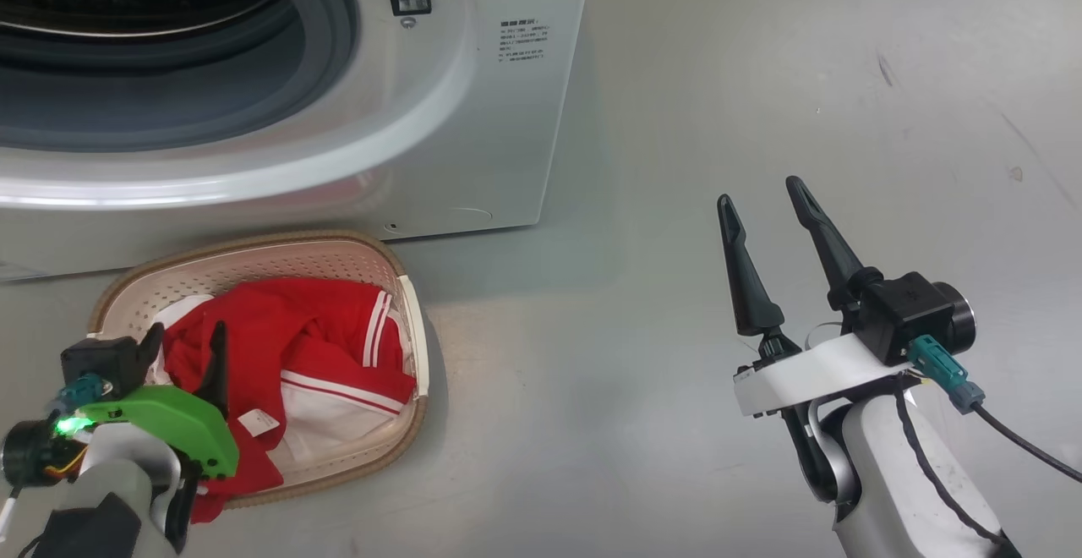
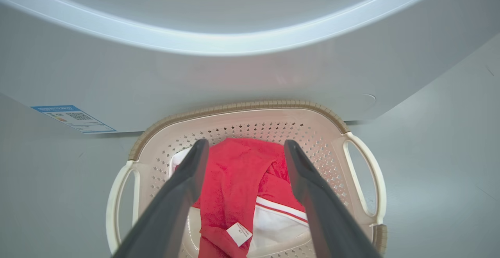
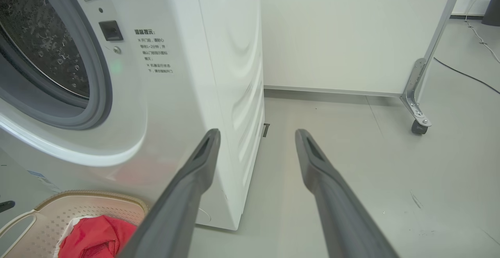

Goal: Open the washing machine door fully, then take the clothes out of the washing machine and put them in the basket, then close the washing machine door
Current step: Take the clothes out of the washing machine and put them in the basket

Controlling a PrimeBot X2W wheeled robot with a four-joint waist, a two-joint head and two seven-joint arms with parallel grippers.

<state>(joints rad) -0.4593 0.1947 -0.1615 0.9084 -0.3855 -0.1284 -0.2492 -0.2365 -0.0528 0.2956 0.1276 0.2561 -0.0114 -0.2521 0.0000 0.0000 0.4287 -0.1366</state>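
While the red clothes (image 1: pixel 296 347) sit heaped in the basket (image 1: pixel 254 243), right in front of the washing machine (image 1: pixel 473 118), the left gripper (image 1: pixel 188 338) hangs just over them, fingers spread wide, gripping nothing. The right gripper (image 1: pixel 759 193) is off to the side above the floor (image 1: pixel 634 372), fingers apart too, empty.

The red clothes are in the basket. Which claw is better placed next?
Probably the left claw: open over the basket, just below the opening of the washing machine. The right claw points at floor beside the machine.
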